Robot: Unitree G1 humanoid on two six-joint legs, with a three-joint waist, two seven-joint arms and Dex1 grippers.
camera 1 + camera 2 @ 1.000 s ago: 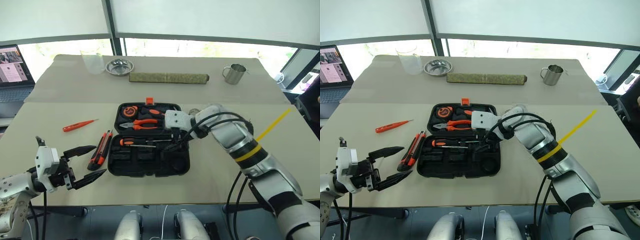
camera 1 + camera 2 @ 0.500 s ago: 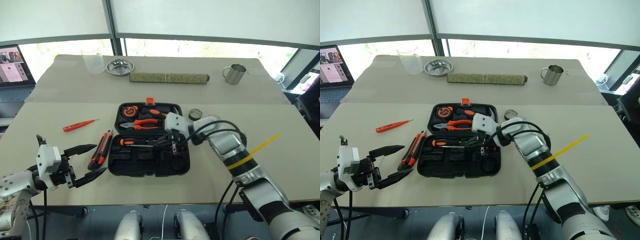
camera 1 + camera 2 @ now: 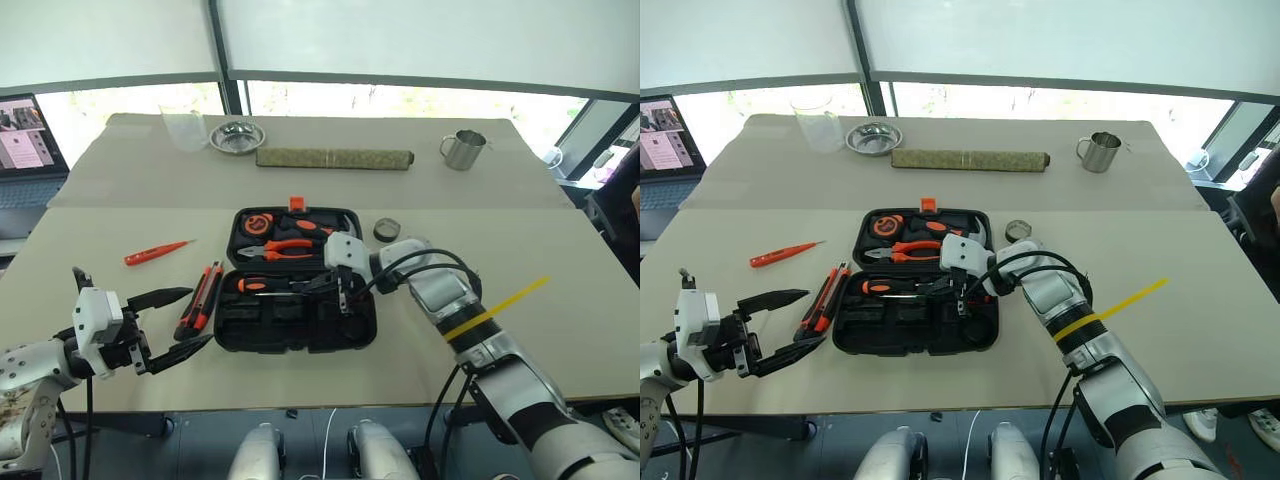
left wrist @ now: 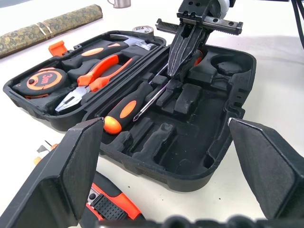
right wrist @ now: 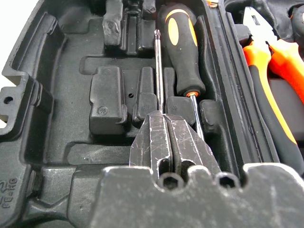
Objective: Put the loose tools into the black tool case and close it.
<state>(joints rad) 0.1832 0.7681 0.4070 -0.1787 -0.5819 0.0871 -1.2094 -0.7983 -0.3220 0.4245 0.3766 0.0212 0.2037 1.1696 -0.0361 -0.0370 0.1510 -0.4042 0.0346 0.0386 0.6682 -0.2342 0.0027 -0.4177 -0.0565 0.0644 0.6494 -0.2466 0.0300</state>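
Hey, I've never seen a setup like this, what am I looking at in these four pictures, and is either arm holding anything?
A two-armed robot works at a table. The two wide pictures come from cameras on its head; the two close-ups come from cameras on its wrists. An open black tool case lies in the middle, with pliers and a tape measure in its far half. The right claw is shut, its tips down in the near half by a screwdriver lying there; whether it grips that shaft is unclear. The left claw is open and holds nothing. Loose on the table: a utility knife, a slim orange screwdriver and a tape roll. Farther back stand a mug, a bowl and a rolled mat.
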